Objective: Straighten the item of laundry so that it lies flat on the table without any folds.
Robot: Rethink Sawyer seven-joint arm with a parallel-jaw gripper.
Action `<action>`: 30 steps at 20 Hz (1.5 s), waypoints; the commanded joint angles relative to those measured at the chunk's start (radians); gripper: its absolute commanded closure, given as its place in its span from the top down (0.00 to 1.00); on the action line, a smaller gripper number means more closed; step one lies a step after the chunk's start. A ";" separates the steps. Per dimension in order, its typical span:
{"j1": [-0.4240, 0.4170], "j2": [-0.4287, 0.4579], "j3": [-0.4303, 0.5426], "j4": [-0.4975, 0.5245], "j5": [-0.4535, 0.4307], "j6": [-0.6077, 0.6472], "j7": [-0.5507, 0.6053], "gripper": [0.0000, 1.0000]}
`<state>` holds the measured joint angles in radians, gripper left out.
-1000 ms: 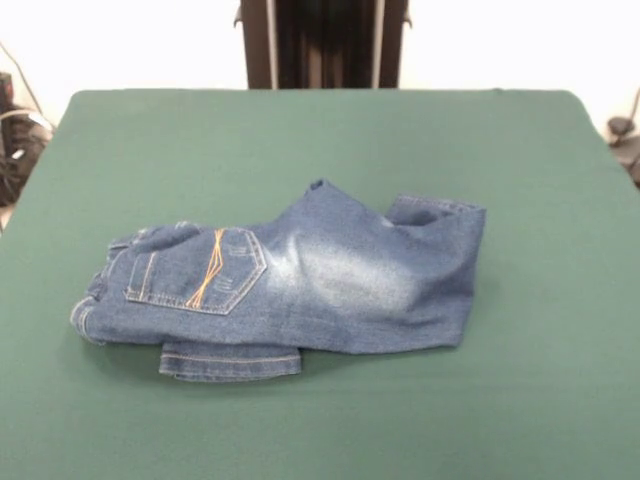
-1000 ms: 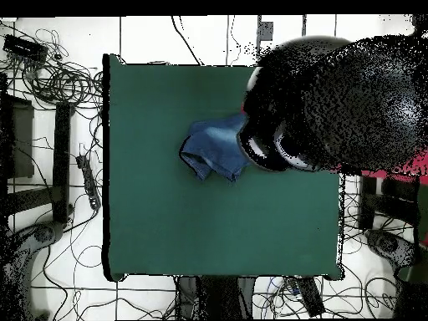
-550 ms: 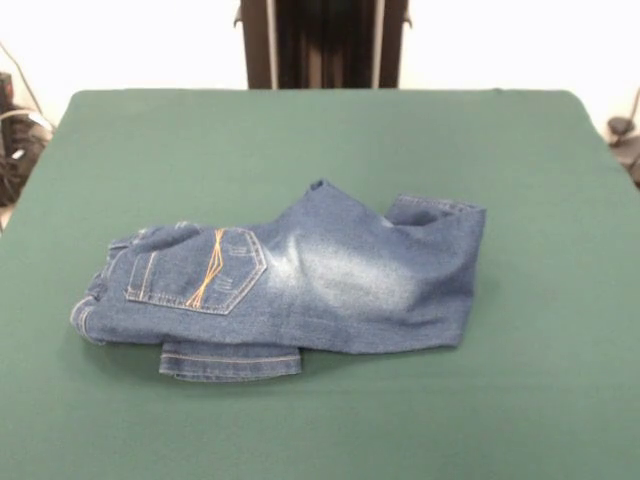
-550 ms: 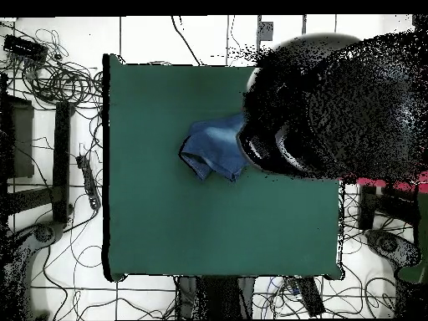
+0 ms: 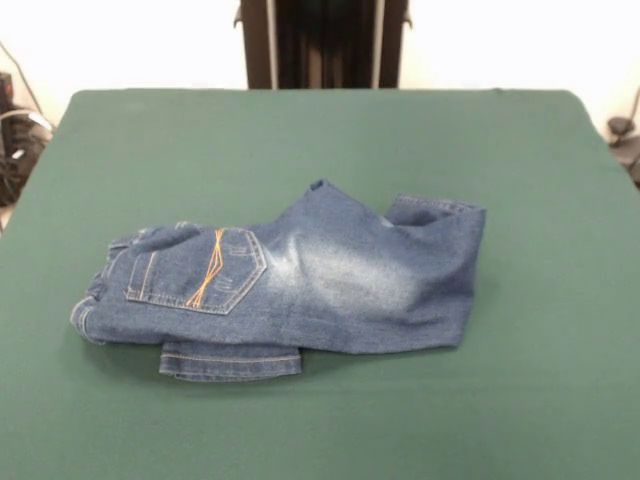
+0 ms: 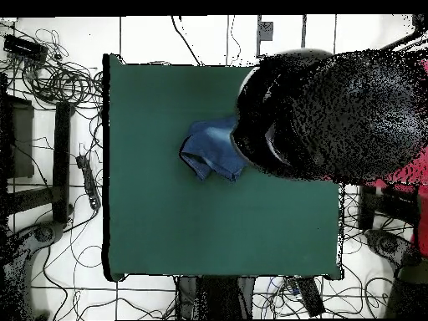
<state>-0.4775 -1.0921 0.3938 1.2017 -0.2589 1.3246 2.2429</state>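
The item of laundry (image 5: 300, 280), small blue jeans with a faded whitish patch, lies folded over itself near the middle of the green table (image 5: 320, 130). Its back pocket with orange stitching (image 5: 205, 268) faces up at the left. One leg cuff (image 5: 230, 360) pokes out from under the front edge, and another cuff (image 5: 435, 210) is turned up at the right. In the overhead view the jeans (image 6: 209, 150) are partly covered by a large dark mass of the raised arm (image 6: 334, 109). No gripper can be made out in either view.
Cables and stands (image 6: 50, 84) crowd the floor left of the table (image 6: 167, 217) in the overhead view. More cables (image 5: 15, 130) show at the left edge of the front view. A red part (image 6: 401, 180) shows beside the dark mass.
The jeans have not moved. In the overhead view the dark mass of the arm has shifted slightly and covers a little more of the jeans.
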 commanded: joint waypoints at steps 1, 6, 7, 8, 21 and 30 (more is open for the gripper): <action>0.032 0.087 0.018 0.195 -0.006 -0.058 -0.100 1.00; 0.035 0.109 0.024 0.225 0.009 -0.102 -0.086 1.00; 0.037 0.115 0.020 0.231 0.017 -0.115 -0.061 1.00; 0.040 0.121 0.016 0.237 0.025 -0.129 -0.037 1.00; 0.070 0.156 -0.030 0.282 0.014 -0.213 0.018 1.00; 0.072 0.161 -0.036 0.324 0.023 -0.266 0.028 1.00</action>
<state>-0.4491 -0.9949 0.3671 1.3170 -0.2535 1.1140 2.2429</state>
